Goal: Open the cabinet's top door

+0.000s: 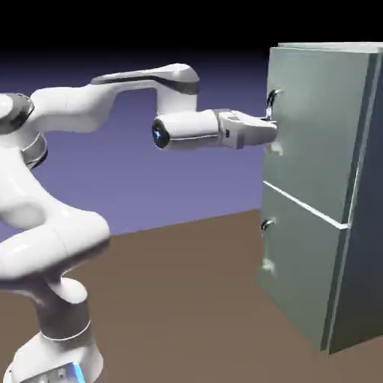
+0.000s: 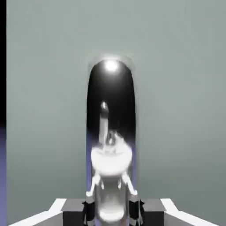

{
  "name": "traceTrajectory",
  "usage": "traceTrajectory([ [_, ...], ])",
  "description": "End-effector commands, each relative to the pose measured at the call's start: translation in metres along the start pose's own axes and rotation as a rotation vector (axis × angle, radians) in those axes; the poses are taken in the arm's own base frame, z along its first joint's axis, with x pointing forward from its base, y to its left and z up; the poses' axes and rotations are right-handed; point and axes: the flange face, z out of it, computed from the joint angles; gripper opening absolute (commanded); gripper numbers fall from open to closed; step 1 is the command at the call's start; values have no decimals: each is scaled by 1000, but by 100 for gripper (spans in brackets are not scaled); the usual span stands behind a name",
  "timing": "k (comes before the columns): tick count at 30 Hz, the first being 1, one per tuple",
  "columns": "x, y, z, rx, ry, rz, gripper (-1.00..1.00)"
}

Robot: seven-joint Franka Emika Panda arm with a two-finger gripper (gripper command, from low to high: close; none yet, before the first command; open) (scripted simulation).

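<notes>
The gripper (image 2: pixel 112 211) is seen clamped on the handle (image 2: pixel 111 132) of the top door (image 2: pixel 176 110): in the hand view the shiny bar fills the space between the two dark fingers (image 2: pixel 86 212), which press against it on either side. The bar's mirrored surface (dark, with one bright glint near its top) is surrounded by flat grey-green panel. In the exterior view the gripper (image 1: pixel 268 127) is held level at the handle (image 1: pixel 272 105), at the left edge of the top door (image 1: pixel 318 127), and the white arm (image 1: pixel 90 149) is stretched out horizontally toward it from the lower left. The top door is seen flush with the front of the cabinet (image 1: pixel 359 224), above the pale seam; the lower panel (image 1: pixel 299 277) with its shorter handle (image 1: pixel 266 224) lies beneath. The cabinet stands on the brown table (image 1: pixel 179 299) at the right.
</notes>
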Motion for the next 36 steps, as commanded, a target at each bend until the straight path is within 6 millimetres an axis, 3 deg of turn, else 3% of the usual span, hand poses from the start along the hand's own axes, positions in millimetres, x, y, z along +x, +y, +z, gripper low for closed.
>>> traceTrajectory([
  [1,3,3,-8,22,-22,0,-100],
  [9,34,34,-61,191,-192,0,-100],
  [19,79,79,-107,387,-387,0,-100],
  [28,130,130,-133,581,-581,0,-100],
  [36,177,177,-140,746,-746,0,-100],
])
